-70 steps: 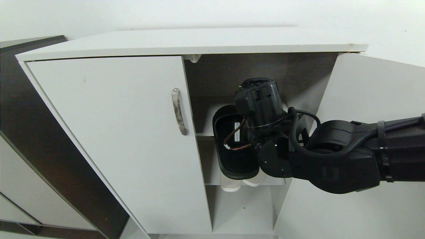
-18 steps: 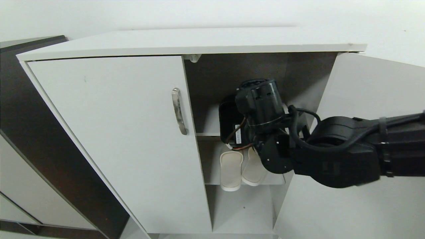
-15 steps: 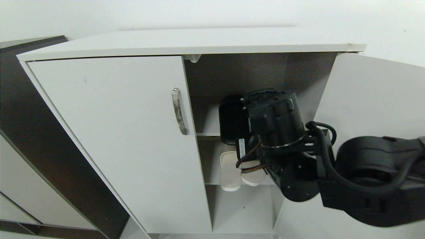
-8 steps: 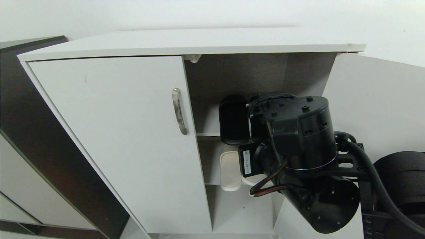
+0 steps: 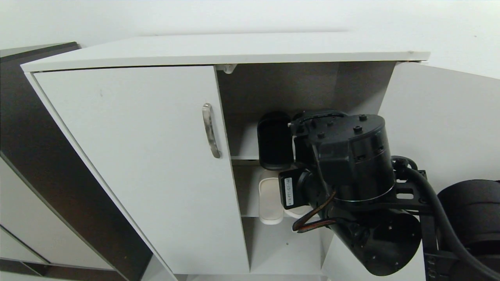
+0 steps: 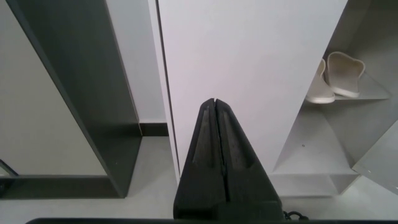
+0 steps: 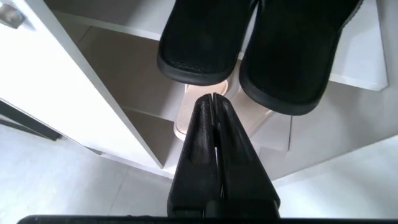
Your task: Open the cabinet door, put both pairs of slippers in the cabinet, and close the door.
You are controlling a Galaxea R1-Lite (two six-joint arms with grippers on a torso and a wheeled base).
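Cabinet (image 5: pixel 222 48): white, two doors, set against a pale wall.
Right door (image 5: pixel 441 128): swung wide open, baring the shelves of the right half.
Left door (image 5: pixel 129 156): closed flat, with a metal handle (image 5: pixel 210 130) upright near its inner edge.
Black slippers (image 7: pixel 208 37): side by side on the upper shelf (image 5: pixel 243 145) of the open half, their ends poking out past the shelf's front edge; one of them in plain sight in the head view, the other mostly hidden by the arm.
White slippers (image 5: pixel 270 199): on the middle shelf (image 6: pixel 367 94), right below the black pair, side by side, one end sticking out over the shelf's front.
Right tool (image 7: pixel 213 98): closed, fingers pressed together with nothing between them, hanging just outside the open half, tip aimed at the gap under the black pair and apart from both pairs.
Right arm (image 5: pixel 351 168): bulky wrist in front of the open half, covering part of both shelves in the head view.
Left tool (image 6: pixel 214 102): closed as well, gripping nothing, low down and facing the closed left door, well apart from the slippers.
Dark shelf unit (image 5: pixel 23 117): beside the cabinet on its left.
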